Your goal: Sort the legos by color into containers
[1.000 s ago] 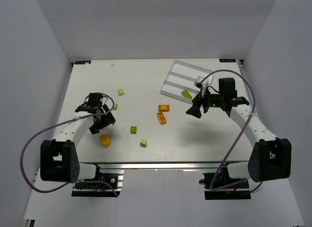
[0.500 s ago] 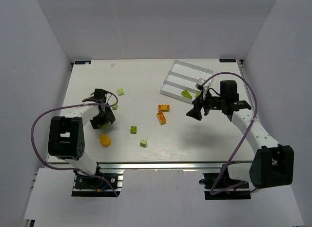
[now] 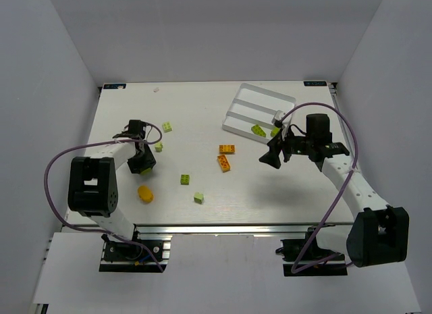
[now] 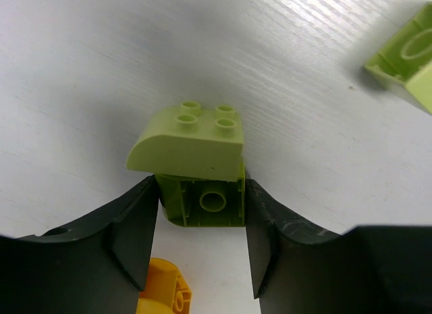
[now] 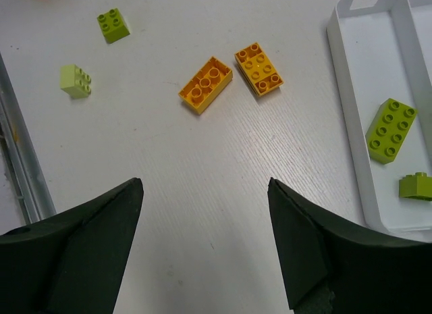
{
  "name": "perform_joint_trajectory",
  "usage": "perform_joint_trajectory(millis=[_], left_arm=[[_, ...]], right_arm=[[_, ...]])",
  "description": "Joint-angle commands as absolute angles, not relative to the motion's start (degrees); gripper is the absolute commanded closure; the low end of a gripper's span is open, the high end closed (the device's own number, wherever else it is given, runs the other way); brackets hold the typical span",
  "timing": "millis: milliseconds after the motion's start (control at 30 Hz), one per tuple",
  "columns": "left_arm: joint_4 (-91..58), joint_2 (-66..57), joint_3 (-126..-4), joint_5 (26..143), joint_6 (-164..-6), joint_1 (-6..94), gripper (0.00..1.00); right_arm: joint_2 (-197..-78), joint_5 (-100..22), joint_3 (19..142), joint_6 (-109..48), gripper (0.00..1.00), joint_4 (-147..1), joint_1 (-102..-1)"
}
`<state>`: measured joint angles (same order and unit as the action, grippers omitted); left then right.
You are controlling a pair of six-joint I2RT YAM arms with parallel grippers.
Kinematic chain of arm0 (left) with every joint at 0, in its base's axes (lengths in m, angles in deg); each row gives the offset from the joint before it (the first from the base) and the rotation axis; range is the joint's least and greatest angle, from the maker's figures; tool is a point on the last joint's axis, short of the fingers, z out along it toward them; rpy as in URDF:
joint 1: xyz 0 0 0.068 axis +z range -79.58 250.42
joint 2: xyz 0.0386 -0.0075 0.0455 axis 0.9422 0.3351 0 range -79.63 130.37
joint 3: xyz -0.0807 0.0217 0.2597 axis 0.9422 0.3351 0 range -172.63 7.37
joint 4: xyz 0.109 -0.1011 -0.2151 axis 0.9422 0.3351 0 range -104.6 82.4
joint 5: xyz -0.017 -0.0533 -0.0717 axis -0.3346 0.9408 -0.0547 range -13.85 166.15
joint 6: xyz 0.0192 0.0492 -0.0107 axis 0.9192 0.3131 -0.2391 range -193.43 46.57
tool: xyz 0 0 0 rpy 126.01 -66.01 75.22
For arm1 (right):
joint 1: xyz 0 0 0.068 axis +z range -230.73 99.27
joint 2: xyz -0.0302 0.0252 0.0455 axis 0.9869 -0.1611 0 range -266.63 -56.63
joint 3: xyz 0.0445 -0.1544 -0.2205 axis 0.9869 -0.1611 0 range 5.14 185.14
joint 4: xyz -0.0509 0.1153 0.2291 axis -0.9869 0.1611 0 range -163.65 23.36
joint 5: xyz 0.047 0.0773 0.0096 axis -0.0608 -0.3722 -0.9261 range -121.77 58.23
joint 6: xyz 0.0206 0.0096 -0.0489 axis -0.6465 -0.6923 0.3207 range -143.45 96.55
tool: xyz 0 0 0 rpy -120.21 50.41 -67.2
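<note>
My left gripper [image 3: 142,165] [image 4: 202,213] is low over the left side of the table, shut on a lime-green brick [image 4: 202,202] whose underside faces the wrist camera. A paler lime brick [image 4: 189,142] lies right against it. My right gripper [image 3: 273,157] [image 5: 204,186] is open and empty above bare table, near the white tray [image 3: 264,98] [image 5: 341,91]. The tray's near compartment holds two green bricks [image 5: 391,130] [image 5: 415,186]. Two orange bricks [image 3: 227,149] [image 3: 223,163] lie mid-table and show in the right wrist view [image 5: 206,84] [image 5: 258,69].
Loose lime bricks lie on the table [image 3: 184,179] [image 3: 198,198] [image 3: 158,146] [image 3: 167,127]. A round orange piece [image 3: 145,192] [image 4: 162,294] sits just near my left gripper. The table's metal front rail [image 5: 27,186] runs along the near edge.
My left gripper has moved a little away from the front edge and settled around the lime-green brick. My right gripper has drifted slightly to the right, still open.
</note>
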<state>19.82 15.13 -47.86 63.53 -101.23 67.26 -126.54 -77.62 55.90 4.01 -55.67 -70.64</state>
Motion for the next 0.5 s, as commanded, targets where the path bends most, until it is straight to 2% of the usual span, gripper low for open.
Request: perform_joint_trajectory(millis=[0, 67, 133, 167, 200, 233, 267, 300, 467], left_arm=[[18.2, 9.9, -48.4, 68.8, -100.1, 66.6, 0.66], [17.1, 7.5, -49.1, 72.1, -98.9, 66.0, 0.7], [14.4, 4.3, -49.3, 81.7, -98.3, 66.0, 0.72], [13.4, 3.5, -49.7, 84.6, -98.1, 65.4, 0.77], [12.8, 2.7, -50.0, 88.8, -98.5, 65.4, 0.78], [11.4, 2.8, -51.7, 91.6, -98.7, 64.9, 0.8], [11.0, 3.1, -52.8, 93.4, -99.1, 64.9, 0.86], [10.6, 3.8, -54.0, 94.6, -100.0, 64.0, 0.88], [5.5, 13.3, -65.3, 103.5, -104.1, 58.8, 0.92]], right_arm=[[-125.2, -77.7, 55.8, 4.2, 0.21, -55.4, -70.9], [-124.8, -77.7, 55.8, 4.2, 0.25, -55.2, -70.9], [-124.6, -77.7, 55.5, 3.5, 0.37, -56.1, -70.6], [-124.1, -77.3, 55.3, 2.9, 0.44, -56.9, -70.8], [-124.0, -76.2, 55.2, 1.3, 0.62, -57.6, -70.9], [-124.0, -75.5, 54.8, 0.2, 0.72, -58.4, -70.8], [-123.8, -74.6, 54.7, -1.2, 0.84, -60.3, -70.8], [-123.7, -72.1, 54.6, -3.8, 1.0, -61.2, -70.8], [-123.3, -64.3, 54.6, -10.3, 1.0, -65.6, -70.8]])
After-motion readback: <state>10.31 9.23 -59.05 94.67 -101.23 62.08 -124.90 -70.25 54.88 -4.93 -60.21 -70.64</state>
